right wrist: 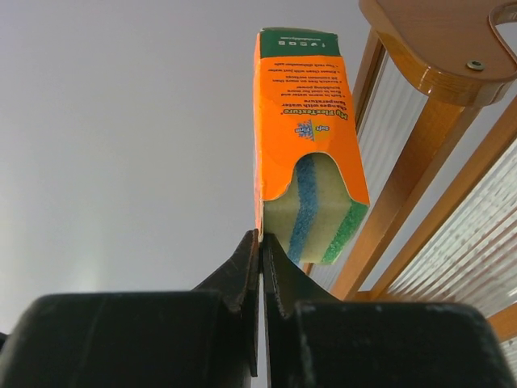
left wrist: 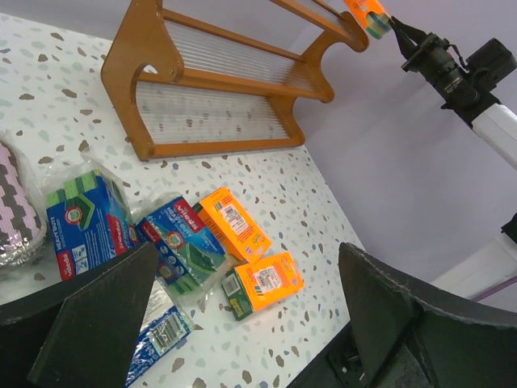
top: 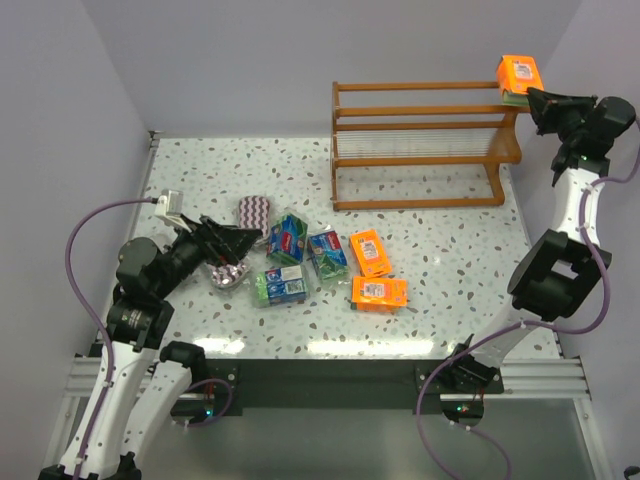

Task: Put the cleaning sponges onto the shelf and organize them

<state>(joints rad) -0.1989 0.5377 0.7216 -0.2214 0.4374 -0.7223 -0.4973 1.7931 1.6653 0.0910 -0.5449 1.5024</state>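
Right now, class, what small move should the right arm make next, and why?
Probably a gentle nudge inward along the top tier: the right gripper, jaws shut, meets the lower corner of the orange pack, which sits at the right end of the shelf. Whether it pinches the wrapper is unclear.

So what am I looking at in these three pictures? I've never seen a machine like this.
Two robot arms on a table. One picture looks down from above; the other two come from wrist cameras. The left arm hovers, jaws wide open, over loose sponges: two orange packs, three blue-green packs, two zigzag-patterned packs. The right arm reaches the wooden shelf, its closed jaws at the edge of a third orange pack; whether pinched, I cannot tell.
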